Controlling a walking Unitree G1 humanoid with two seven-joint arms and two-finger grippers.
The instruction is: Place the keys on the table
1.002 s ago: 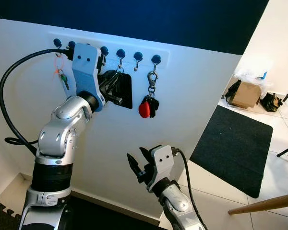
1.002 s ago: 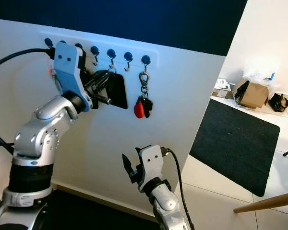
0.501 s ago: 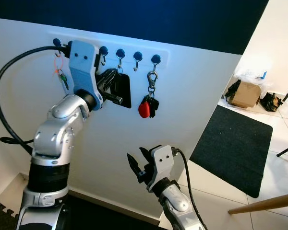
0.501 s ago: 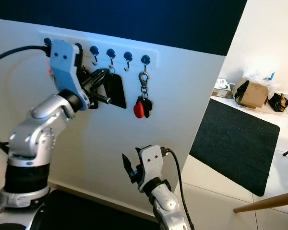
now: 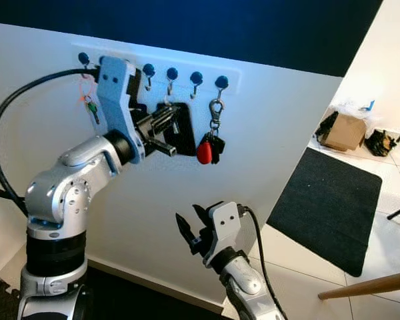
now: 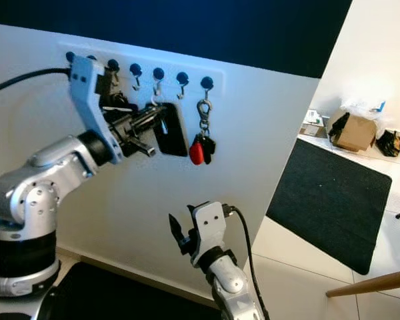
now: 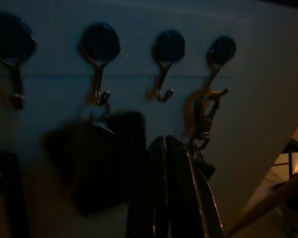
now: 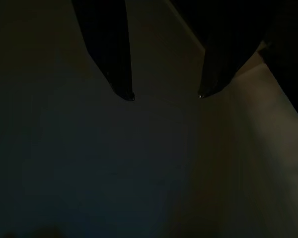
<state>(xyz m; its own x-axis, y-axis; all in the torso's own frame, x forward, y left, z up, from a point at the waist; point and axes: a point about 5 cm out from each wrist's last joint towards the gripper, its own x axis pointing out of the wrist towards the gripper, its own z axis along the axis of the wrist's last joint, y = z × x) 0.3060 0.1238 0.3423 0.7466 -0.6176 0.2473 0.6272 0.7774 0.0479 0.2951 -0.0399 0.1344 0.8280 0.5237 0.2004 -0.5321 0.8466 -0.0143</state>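
Hanging from a hook on the wall rack (image 5: 161, 67), the keys (image 5: 181, 128) with their black pouch look light and floppy, best taken at the ring. The left gripper (image 5: 168, 121), fingers together, now sits further right; the right gripper (image 5: 193, 229) idles, spread.

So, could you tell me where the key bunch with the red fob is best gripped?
Probably at the metal clip just under its hook, coming straight at the wall. The clip hangs upright and narrow, while the red fob and keys below dangle loosely.
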